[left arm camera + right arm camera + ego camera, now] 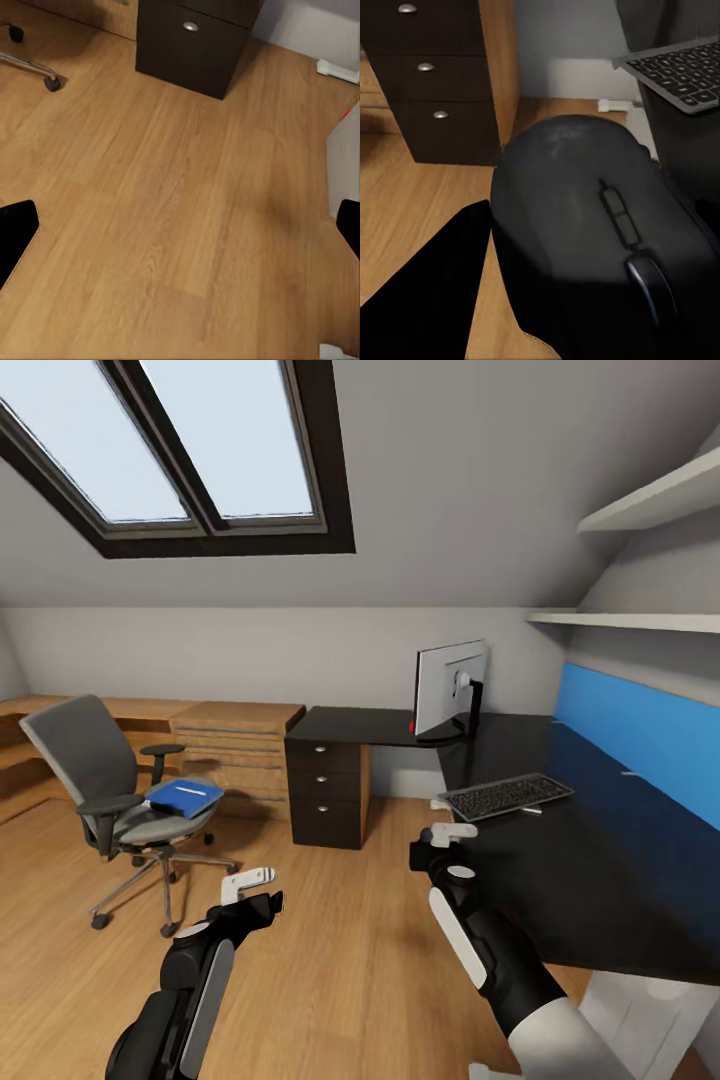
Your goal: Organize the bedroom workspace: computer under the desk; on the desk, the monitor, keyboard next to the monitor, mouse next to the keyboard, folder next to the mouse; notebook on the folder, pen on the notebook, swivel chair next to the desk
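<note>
The black desk runs along the right under its blue back panel. The monitor stands at its far corner, and the keyboard lies in front of it near the desk's edge. My right gripper is shut on the dark mouse, just off the desk's front edge by the keyboard. The grey swivel chair stands at left with the blue folder on its seat; a thin pale pen lies on top. The notebook is hidden. The pale computer sits under the desk. My left gripper hangs open above the floor.
Dark drawers with silver knobs close the desk's left end, beside a light wooden counter. Wall shelves hang above the desk. Wood floor lies open between chair and desk. A chair castor shows near the left hand.
</note>
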You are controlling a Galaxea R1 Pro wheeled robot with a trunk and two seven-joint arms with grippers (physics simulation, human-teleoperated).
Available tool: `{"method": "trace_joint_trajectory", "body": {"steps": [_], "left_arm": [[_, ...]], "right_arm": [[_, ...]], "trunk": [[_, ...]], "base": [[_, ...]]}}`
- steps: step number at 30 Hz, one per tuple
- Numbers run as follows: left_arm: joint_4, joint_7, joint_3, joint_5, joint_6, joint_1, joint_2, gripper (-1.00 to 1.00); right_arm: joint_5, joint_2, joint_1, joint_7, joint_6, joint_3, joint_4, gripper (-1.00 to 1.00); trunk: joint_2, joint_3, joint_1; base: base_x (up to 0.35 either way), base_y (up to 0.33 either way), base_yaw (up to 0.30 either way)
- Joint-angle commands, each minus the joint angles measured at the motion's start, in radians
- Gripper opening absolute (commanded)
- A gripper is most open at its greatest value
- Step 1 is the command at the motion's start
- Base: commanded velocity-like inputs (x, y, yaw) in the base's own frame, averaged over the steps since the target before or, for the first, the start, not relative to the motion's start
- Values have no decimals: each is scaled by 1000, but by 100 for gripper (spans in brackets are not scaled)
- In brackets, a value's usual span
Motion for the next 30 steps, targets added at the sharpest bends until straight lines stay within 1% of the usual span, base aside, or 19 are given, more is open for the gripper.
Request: {"method": "trace_joint_trajectory", "body": {"steps": [1,19,26,30], "left_arm": [[-1,7,2,10,4,-1,-1,100],[1,7,1,11,4,-1,-1,100],[1,7,1,12,4,-1,-1,100],[1,7,1,11,4,-1,-1,100]], "right_arm": [[-9,-1,-1,-10,1,4,-1,-100],[-8,-1,-1,-9,0,10,-1,-100],[-7,-1,-1,-9,-1,11,15,-100],[-6,-1,-1,-9,-21,11,23,-100]], "trunk": [[7,2,-3],[133,58,-72],[182,80,-99],[210,93,-115]], "base": [[325,0,214],[326,0,248],[326,0,43],[326,0,3]]}}
